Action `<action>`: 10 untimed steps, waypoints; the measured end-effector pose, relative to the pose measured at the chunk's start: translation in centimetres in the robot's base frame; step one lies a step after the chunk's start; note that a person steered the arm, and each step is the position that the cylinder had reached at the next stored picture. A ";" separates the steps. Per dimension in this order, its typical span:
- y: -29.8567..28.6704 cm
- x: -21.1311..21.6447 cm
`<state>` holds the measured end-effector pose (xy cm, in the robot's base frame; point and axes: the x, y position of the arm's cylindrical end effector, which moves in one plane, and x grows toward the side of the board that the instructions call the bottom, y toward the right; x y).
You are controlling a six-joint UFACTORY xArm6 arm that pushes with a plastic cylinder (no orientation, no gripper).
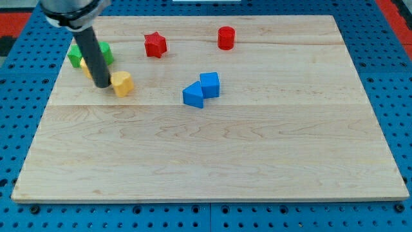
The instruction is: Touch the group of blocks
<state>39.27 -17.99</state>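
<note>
Rod [90,48] half-hides green blocks [103,53]; my tip [102,85] touches yellow block [122,83].

Pale wooden board [212,161], blue perforated surface [386,77] around it, even light

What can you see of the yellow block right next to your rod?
The yellow block is a small, chunky, matte piece with a lobed outline, possibly a heart. It lies flat on the wooden board near the view's upper left. My tip stands just to its left, touching it or nearly so. Behind the rod sit another yellow piece and green blocks.
</note>
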 end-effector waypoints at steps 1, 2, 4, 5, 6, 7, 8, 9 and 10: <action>1.9 0.5; 0.5 1.6; -11.4 -0.5; -12.4 -2.8; -12.3 -7.2; -12.2 -11.0; -10.0 -11.0; -8.2 -10.9; -6.0 -10.9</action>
<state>28.34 -23.96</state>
